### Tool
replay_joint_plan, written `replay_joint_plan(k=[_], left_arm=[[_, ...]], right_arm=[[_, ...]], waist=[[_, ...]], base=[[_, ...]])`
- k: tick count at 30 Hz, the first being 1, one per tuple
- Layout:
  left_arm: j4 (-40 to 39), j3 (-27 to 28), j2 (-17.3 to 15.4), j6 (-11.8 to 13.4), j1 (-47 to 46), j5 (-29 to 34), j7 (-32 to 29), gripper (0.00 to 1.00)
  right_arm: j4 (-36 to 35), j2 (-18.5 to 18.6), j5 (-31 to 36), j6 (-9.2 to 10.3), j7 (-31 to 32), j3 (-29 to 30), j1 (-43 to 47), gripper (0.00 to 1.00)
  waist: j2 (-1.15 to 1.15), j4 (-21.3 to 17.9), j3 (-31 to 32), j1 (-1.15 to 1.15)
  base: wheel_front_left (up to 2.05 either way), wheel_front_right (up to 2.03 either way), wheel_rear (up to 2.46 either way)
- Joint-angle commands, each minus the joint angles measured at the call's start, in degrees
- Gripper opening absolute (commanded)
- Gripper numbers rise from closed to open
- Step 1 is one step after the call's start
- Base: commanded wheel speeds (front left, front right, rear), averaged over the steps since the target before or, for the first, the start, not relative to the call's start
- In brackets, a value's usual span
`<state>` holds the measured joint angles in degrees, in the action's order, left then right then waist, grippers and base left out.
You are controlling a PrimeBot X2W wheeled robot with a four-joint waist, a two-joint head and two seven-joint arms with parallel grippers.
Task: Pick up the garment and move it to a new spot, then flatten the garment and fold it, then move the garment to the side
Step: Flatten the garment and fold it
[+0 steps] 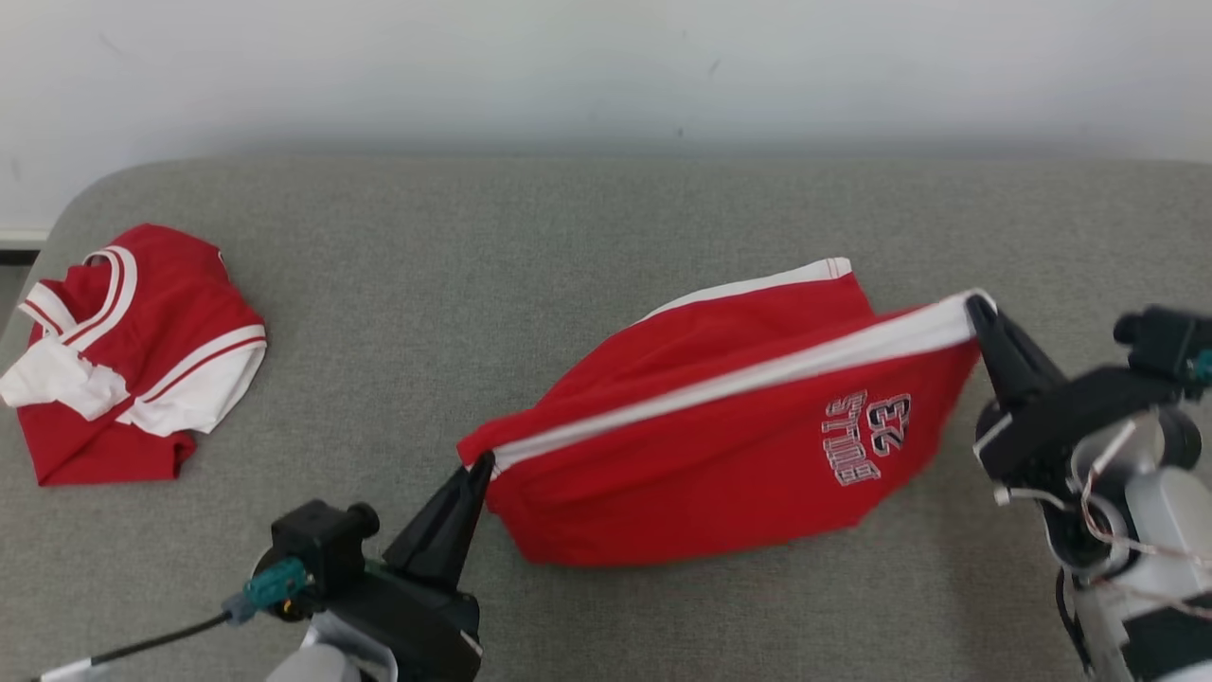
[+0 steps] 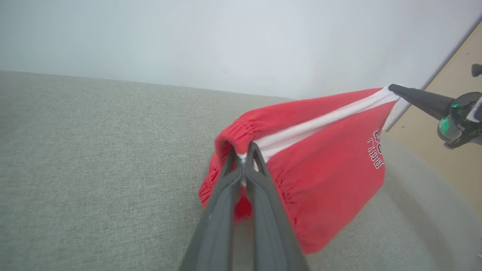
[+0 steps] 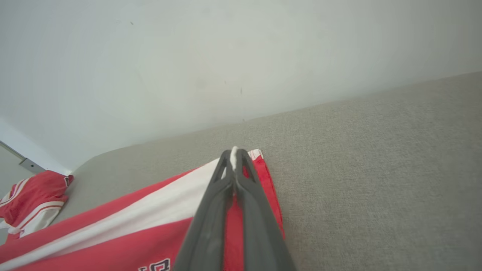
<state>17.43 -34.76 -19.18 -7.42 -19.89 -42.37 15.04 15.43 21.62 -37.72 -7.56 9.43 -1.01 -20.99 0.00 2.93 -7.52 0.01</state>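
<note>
The garment (image 1: 720, 445) is a pair of red shorts with a white side stripe and a "23" print, stretched between my two grippers above the grey cushion. My left gripper (image 1: 485, 462) is shut on the elastic waistband corner at the garment's left end; in the left wrist view the garment (image 2: 324, 158) bunches around my left gripper (image 2: 244, 150). My right gripper (image 1: 971, 305) is shut on the white-striped hem corner at the right end, where the garment (image 3: 124, 229) runs away from my right gripper (image 3: 234, 153). The lower part hangs and touches the cushion.
A second red and white garment (image 1: 123, 350) lies folded at the far left of the grey cushion (image 1: 606, 227); it also appears as the folded red garment (image 3: 30, 203). A white wall (image 1: 606, 66) rises behind the cushion. Bare fabric lies between both garments.
</note>
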Motion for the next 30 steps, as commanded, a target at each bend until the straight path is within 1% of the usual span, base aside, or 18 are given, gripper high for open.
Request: replay_joint_plan(k=[1, 5, 6, 9, 17, 21, 25, 26, 27, 28, 30], left_arm=[[1.1, 0.0, 0.5, 0.0, -2.1, -0.3, 0.2, 0.0], [4.1, -1.9, 1.5, 0.0, -6.9, -0.6, 0.2, 0.0], [4.1, -1.9, 1.5, 0.0, -6.9, -0.6, 0.2, 0.0], [6.6, -3.0, 2.4, 0.0, -10.7, -0.8, 0.2, 0.0], [12.3, -4.5, 4.7, 0.0, -18.2, -0.9, 0.2, 0.0], [14.2, -5.5, 5.4, 0.0, -20.6, -0.7, 0.2, 0.0], [15.8, -6.2, 5.5, 0.0, -21.4, -1.1, 0.2, 0.0], [15.9, -6.1, 5.4, 0.0, -21.6, -0.8, 0.2, 0.16], [16.2, -5.8, 5.4, 0.0, -21.5, -0.6, 0.2, 0.64], [16.3, -5.6, 5.5, 0.0, -21.3, -0.5, 0.2, 1.0], [15.9, -4.9, 5.6, 0.0, -20.8, 0.4, 0.2, 1.0]], right_arm=[[3.4, 0.5, 0.7, 0.11, -0.8, -0.7, -3.8, 0.0], [12.0, 1.1, 2.3, 0.11, -2.5, -2.9, -12.1, 0.0], [12.0, 1.1, 2.3, 0.11, -2.5, -2.9, -12.1, 0.0], [18.1, 1.7, 3.4, 0.11, -3.9, -4.1, -17.6, 0.0], [32.5, 0.8, 6.4, 0.11, -7.7, -7.0, -29.4, 0.0], [37.0, -0.2, 7.1, 0.11, -9.8, -8.5, -32.6, 0.0], [40.1, -0.7, 6.4, 0.11, -11.5, -10.1, -34.2, 0.0], [40.8, -0.8, 6.0, 0.11, -11.8, -10.4, -34.3, 0.43], [41.4, -0.8, 5.8, 0.11, -12.1, -10.6, -34.5, 0.98], [41.9, -0.7, 5.4, 0.11, -12.3, -11.0, -34.6, 1.0], [42.7, -0.2, 4.8, 0.11, -13.0, -11.8, -34.7, 1.0]], waist=[[0.0, 1.2, -2.0, -0.01], [0.0, 3.0, -4.7, -0.01], [0.0, 3.0, -4.7, -0.01], [0.0, 4.3, -7.0, -0.01], [0.0, 5.6, -11.9, -0.01], [0.0, 5.8, -13.2, -0.01], [0.0, 5.5, -13.0, -0.01], [0.0, 5.4, -12.7, -0.01], [0.0, 5.3, -12.3, -0.01], [0.0, 5.2, -12.0, -0.01], [0.0, 5.1, -11.2, -0.01]], base=[[0.0, 0.0, 0.0], [0.0, 0.0, 0.0], [0.0, 0.0, 0.0], [0.0, 0.0, 0.0], [0.0, 0.0, 0.0], [0.0, 0.0, 0.0], [0.0, 0.0, 0.0], [0.0, 0.0, 0.0], [0.0, 0.0, 0.0], [0.0, 0.0, 0.0], [0.0, 0.0, 0.0]])
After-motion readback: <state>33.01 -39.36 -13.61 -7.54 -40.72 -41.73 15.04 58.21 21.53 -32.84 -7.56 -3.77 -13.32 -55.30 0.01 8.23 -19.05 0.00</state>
